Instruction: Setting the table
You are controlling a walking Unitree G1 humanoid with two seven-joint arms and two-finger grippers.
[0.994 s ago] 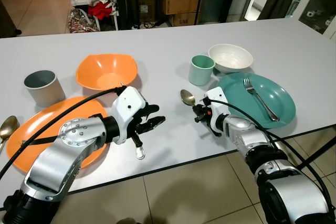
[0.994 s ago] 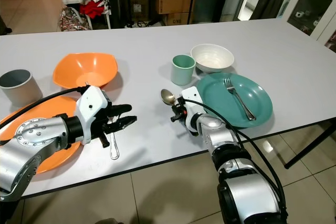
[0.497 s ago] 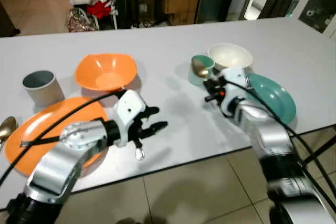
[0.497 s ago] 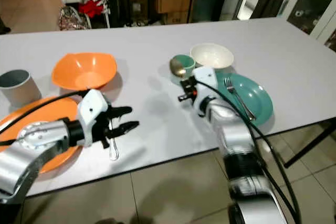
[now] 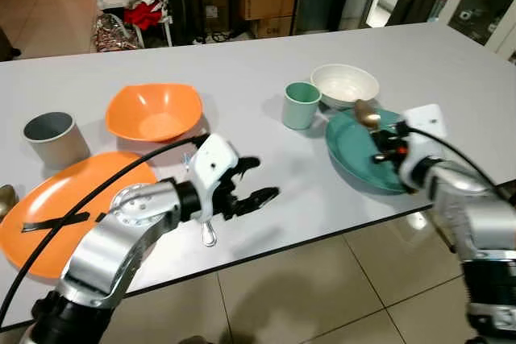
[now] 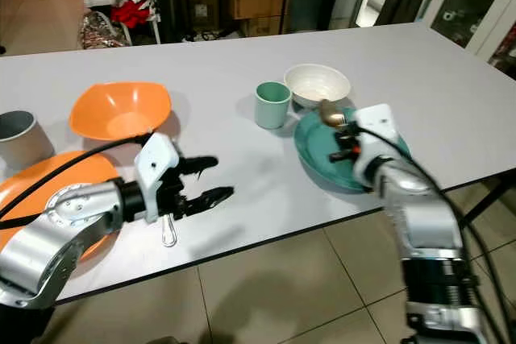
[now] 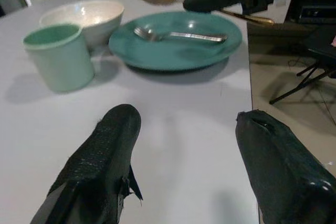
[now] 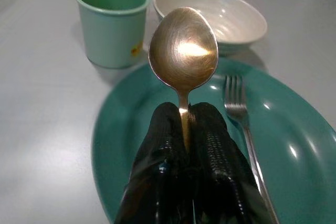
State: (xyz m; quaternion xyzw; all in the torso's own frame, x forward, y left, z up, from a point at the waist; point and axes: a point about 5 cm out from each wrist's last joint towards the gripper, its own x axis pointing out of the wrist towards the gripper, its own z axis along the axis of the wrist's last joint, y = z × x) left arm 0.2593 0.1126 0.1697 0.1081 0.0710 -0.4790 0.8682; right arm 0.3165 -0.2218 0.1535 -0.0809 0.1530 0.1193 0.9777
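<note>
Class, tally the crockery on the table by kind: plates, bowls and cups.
Plates: 2, orange plate, teal plate
Bowls: 2, orange bowl, white bowl
Cups: 2, grey cup, green cup
Total: 6

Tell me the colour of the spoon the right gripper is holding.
The spoon is a brushed gold or brass colour, clearest in the right wrist view, pinched in the right gripper.
</note>
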